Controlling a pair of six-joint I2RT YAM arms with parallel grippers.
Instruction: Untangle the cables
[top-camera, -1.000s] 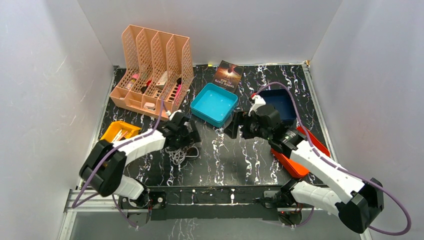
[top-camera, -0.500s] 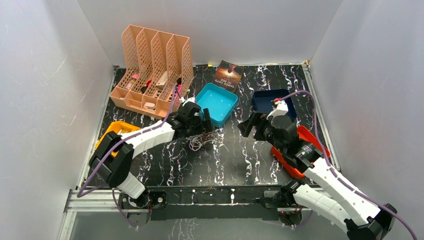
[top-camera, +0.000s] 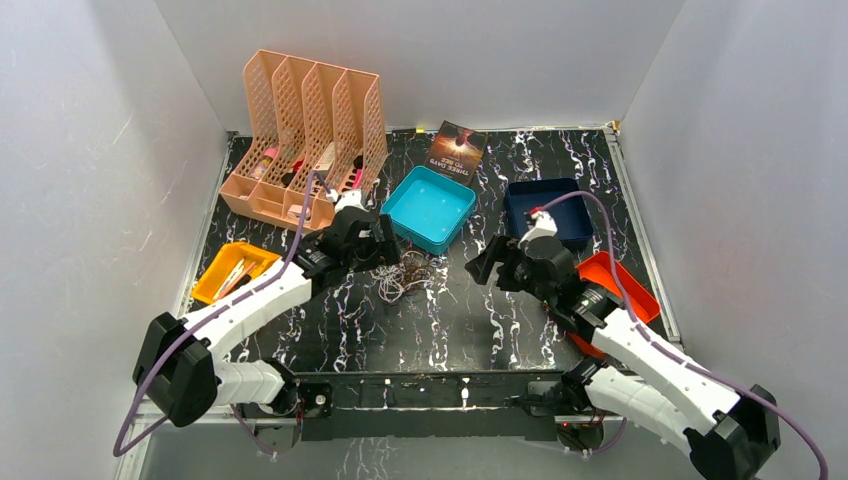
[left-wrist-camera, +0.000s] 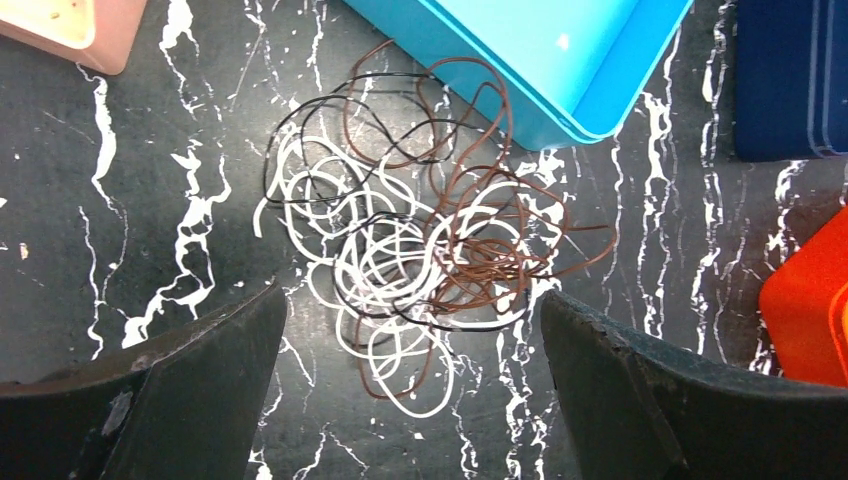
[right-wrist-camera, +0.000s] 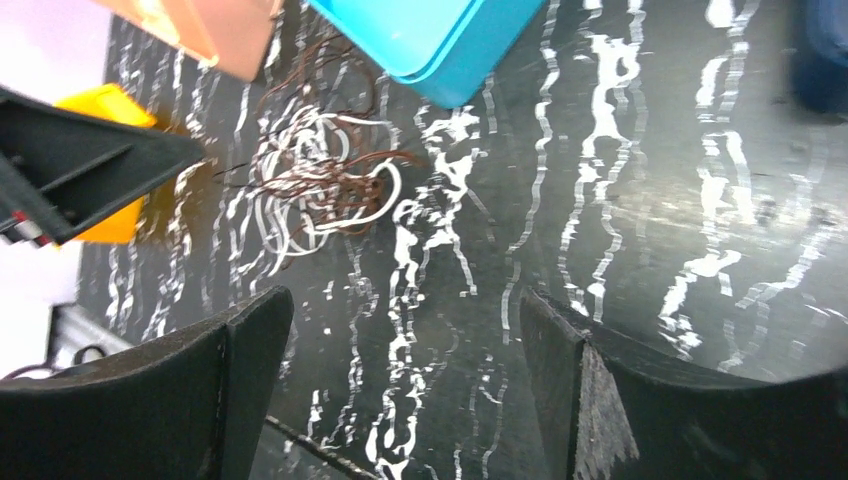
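Note:
The cables (top-camera: 400, 278) are one loose tangle of thin white, brown and black loops lying on the black marbled table, just in front of the teal tray. In the left wrist view the cables (left-wrist-camera: 420, 250) spread ahead of my left gripper (left-wrist-camera: 412, 298), which hovers open above their near edge and holds nothing. From above, the left gripper (top-camera: 378, 250) sits at the tangle's left side. My right gripper (top-camera: 483, 266) is open and empty to the right of the tangle, apart from it. The right wrist view has the cables (right-wrist-camera: 320, 190) far ahead of the right gripper (right-wrist-camera: 405, 300).
A teal tray (top-camera: 430, 207) touches the tangle's far edge. A navy tray (top-camera: 550, 210) and an orange tray (top-camera: 610, 285) lie at the right, under the right arm. A yellow tray (top-camera: 235, 270), a peach file organizer (top-camera: 305, 140) and a book (top-camera: 457, 148) stand left and behind.
The tangle has shifted right and back from the near left toward the teal tray. My left gripper travelled with it, then drew back slightly left. The right gripper shifted a little nearer.

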